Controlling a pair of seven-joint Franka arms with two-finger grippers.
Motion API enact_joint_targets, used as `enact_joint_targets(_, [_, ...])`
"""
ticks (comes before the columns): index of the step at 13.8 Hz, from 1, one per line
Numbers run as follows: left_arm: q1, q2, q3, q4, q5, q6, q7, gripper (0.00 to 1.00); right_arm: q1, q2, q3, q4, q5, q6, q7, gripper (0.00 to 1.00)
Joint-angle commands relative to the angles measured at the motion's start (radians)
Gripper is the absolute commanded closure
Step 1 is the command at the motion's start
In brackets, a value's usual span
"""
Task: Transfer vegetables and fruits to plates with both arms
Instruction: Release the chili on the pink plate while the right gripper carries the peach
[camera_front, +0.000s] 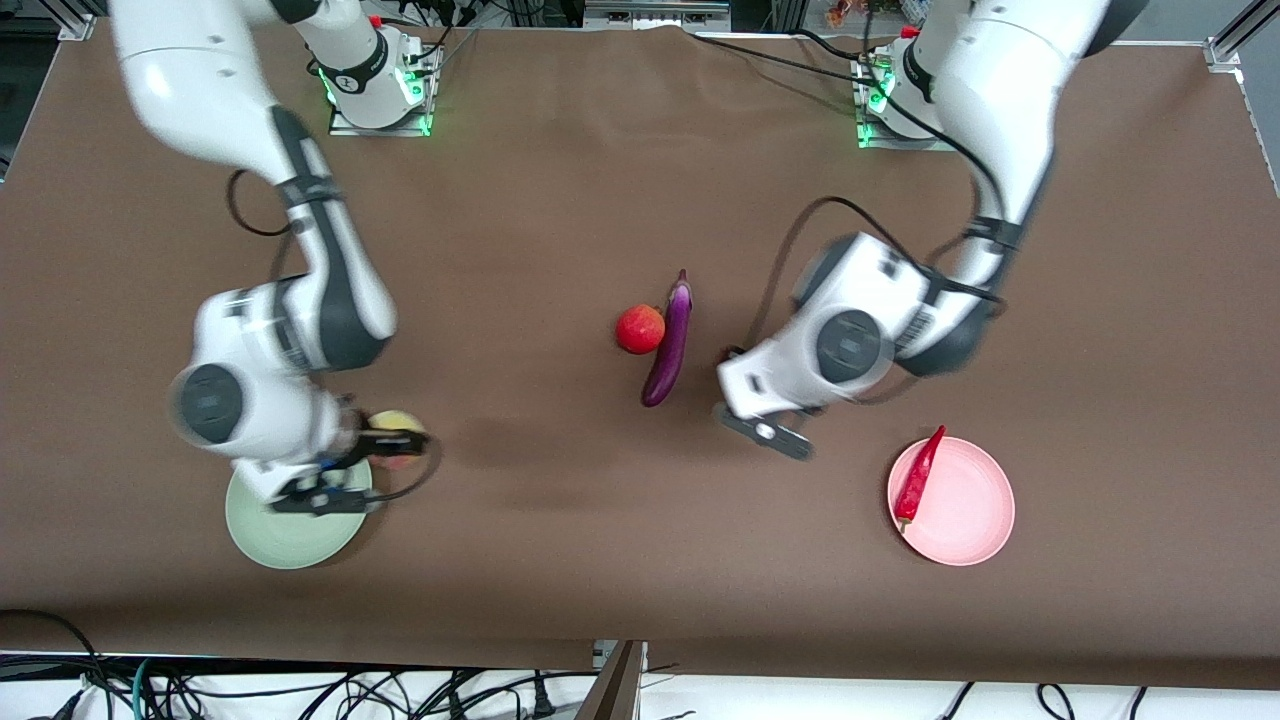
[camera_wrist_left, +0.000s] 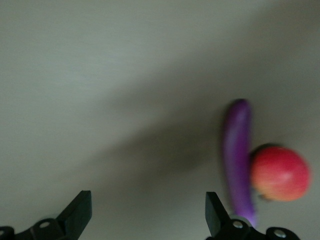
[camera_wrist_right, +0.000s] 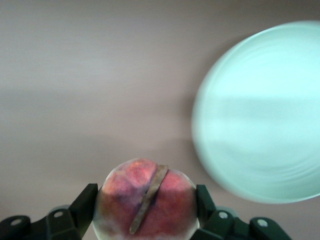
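My right gripper (camera_front: 398, 440) (camera_wrist_right: 146, 196) is shut on the orange-pink peach (camera_front: 392, 424) (camera_wrist_right: 125, 187), holding it beside the pale green plate (camera_front: 285, 540) (camera_wrist_right: 260, 115), just off its rim. My left gripper (camera_wrist_left: 147, 201) is open and empty over bare table, beside the purple eggplant (camera_front: 670, 342) (camera_wrist_left: 237, 155). In the front view its fingers stick out below its wrist (camera_front: 770, 385). The round red fruit (camera_front: 640, 328) (camera_wrist_left: 280, 172) touches the eggplant in the table's middle. The red chili pepper (camera_front: 920, 475) lies on the pale pink plate (camera_front: 970, 520), its tip over the rim.
The brown table (camera_front: 560, 500) runs to its front edge, where cables hang. The two arm bases (camera_front: 378, 90) (camera_front: 895, 110) stand along the edge farthest from the front camera.
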Motion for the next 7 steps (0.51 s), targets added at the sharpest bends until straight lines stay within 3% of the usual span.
enact_joint_targets(1, [-0.116,0.038,0.017,-0.018,-0.002,0.108,-0.127,0.0,-0.099,0.029,0.018,0.005,-0.007,0.018,-0.218,0.87])
enact_joint_targets(4, [-0.147,0.088,0.024,-0.019,0.001,0.232,-0.149,0.0,-0.171,0.082,0.016,0.001,-0.01,0.138,-0.371,0.87])
enact_joint_targets(7, [-0.152,0.15,0.025,-0.021,0.03,0.35,-0.15,0.01,-0.188,0.109,0.016,-0.008,-0.01,0.215,-0.396,0.87])
